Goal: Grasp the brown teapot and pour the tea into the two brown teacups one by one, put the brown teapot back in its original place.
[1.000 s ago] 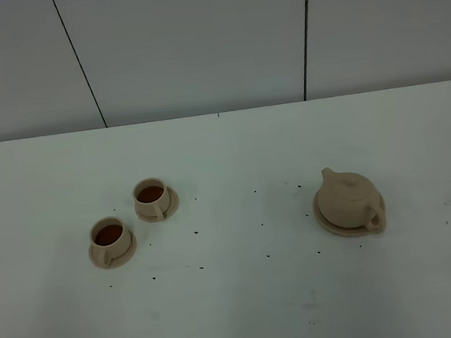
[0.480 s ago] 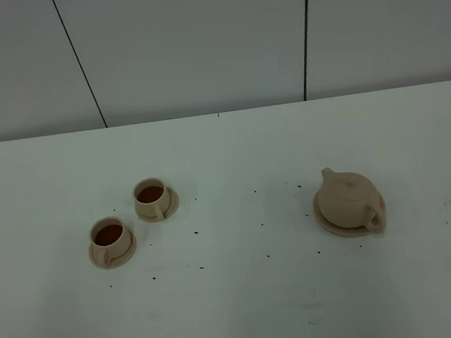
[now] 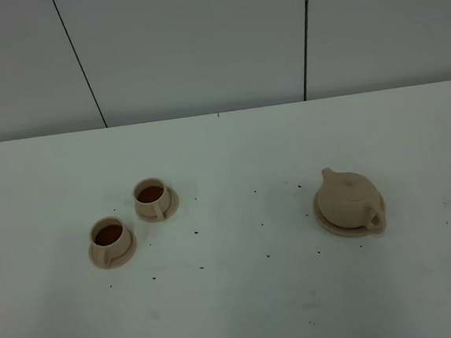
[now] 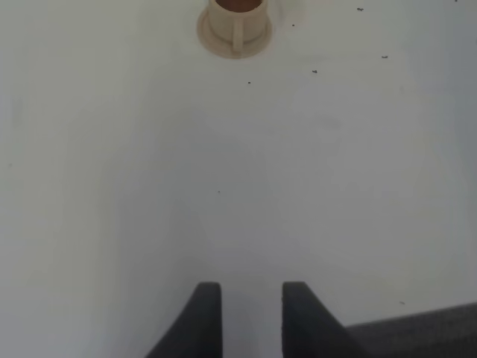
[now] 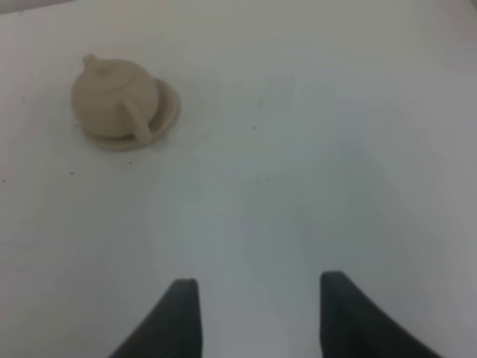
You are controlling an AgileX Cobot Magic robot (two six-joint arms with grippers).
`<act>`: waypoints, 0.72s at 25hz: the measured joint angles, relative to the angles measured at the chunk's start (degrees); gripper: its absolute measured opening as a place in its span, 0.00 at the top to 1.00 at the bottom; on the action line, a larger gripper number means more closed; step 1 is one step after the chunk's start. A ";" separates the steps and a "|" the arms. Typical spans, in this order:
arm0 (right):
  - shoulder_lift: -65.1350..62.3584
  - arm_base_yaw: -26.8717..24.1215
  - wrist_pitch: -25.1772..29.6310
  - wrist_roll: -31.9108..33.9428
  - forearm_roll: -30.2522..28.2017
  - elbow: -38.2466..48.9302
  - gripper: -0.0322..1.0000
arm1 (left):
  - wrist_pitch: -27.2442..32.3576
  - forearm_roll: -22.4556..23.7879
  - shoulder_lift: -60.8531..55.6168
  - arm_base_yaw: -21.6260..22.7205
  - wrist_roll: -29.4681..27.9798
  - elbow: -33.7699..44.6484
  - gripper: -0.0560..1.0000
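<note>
We are seeing the brown teapot (image 3: 347, 196) sitting on its round plate (image 3: 331, 224) at the right of the white tabletop (image 3: 244, 294). The two brown teacups (image 3: 150, 196) (image 3: 109, 236) are sitting on saucers at the left, holding dark tea. The left gripper (image 4: 251, 302) and the right gripper (image 5: 259, 307) are hovering with fingers apart, holding nothing. We are finding no readable writing anywhere.

I saw a matte light-tan teapot (image 3: 349, 196) on a matching tan plate (image 3: 328, 223). Both tan teacups (image 3: 110, 236) (image 3: 150, 197) held reddish-brown tea. The surface (image 3: 245, 302) was white, flecked with small dark specks. My hands' fingers (image 5: 177, 317) (image 4: 201, 317) were black.
</note>
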 joint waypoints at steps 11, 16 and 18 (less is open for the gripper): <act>0.00 0.02 0.00 0.00 0.30 0.00 0.69 | 0.00 0.00 0.00 0.00 0.00 0.00 0.69; 0.00 0.02 0.00 0.00 0.37 0.00 0.73 | 0.00 0.00 0.00 0.00 0.00 0.00 0.69; 0.00 0.02 0.00 0.00 0.55 0.00 0.73 | 0.00 0.00 0.00 0.00 0.00 0.00 0.69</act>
